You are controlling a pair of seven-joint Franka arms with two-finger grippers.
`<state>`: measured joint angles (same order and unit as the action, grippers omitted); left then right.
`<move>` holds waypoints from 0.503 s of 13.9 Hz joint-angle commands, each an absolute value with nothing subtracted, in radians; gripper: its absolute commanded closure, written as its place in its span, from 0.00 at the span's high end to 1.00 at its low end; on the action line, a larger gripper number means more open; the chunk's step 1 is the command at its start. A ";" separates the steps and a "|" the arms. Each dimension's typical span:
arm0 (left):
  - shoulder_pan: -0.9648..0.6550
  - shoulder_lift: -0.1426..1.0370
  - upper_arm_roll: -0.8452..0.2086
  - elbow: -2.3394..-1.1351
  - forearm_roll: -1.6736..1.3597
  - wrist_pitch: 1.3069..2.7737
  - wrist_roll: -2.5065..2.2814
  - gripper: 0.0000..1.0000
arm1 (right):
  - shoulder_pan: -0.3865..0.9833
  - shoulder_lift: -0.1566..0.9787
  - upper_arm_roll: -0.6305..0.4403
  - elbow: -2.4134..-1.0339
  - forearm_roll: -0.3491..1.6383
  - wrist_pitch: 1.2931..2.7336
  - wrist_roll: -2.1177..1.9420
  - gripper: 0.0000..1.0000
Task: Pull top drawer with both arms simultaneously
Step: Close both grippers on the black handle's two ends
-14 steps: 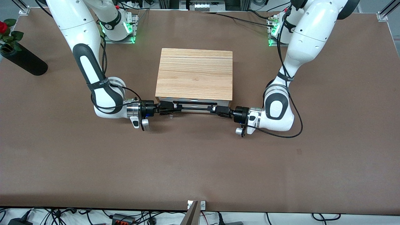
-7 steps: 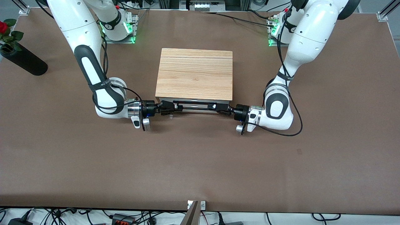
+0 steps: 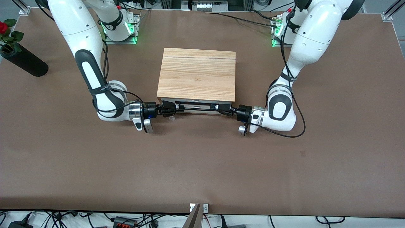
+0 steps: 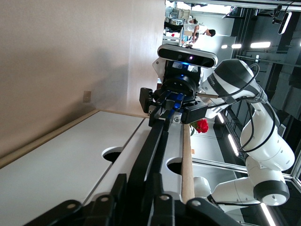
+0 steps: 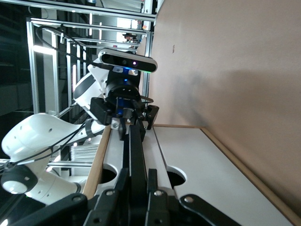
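The top drawer [image 3: 196, 107] is sitting at the front of the wood-grain cabinet [image 3: 196, 74], showing only as a thin white strip under the cabinet's front edge, so it is looking barely out, if at all. The grippers' long black fingers are running along that front. The right gripper [image 3: 173, 109] is closing in front of the drawers at the end toward the right arm's side of the cabinet, and the left gripper [image 3: 220, 109] is closing in front of them at the end toward the left arm's side. Both arms are coming in low and level from the two sides of the cabinet, wrists turned sideways, probably so that the fingers are reaching across the drawer front and an even pull from both ends is keeping the wide drawer from jamming (a one-sided tug would likely skew it).

In each wrist view that arm's own fingers [image 4: 155, 188] are running toward the other gripper. The fingertips themselves are merging with each other in the front view, so the exact contact is hard to make out there. The drawer's inside is hidden under the cabinet.
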<state>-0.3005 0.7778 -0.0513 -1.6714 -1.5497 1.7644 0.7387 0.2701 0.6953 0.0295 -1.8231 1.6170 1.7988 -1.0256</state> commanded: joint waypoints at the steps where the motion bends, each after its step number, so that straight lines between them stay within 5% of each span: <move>1: -0.304 0.765 -0.051 -1.689 -1.589 1.756 0.769 0.22 | 0.272 0.681 0.043 -1.835 1.614 1.743 -1.039 0.11; 7: -0.298 0.769 -0.051 -1.669 -1.620 1.766 0.772 0.15 | 0.273 0.687 0.043 -1.784 1.620 1.761 -1.005 0.09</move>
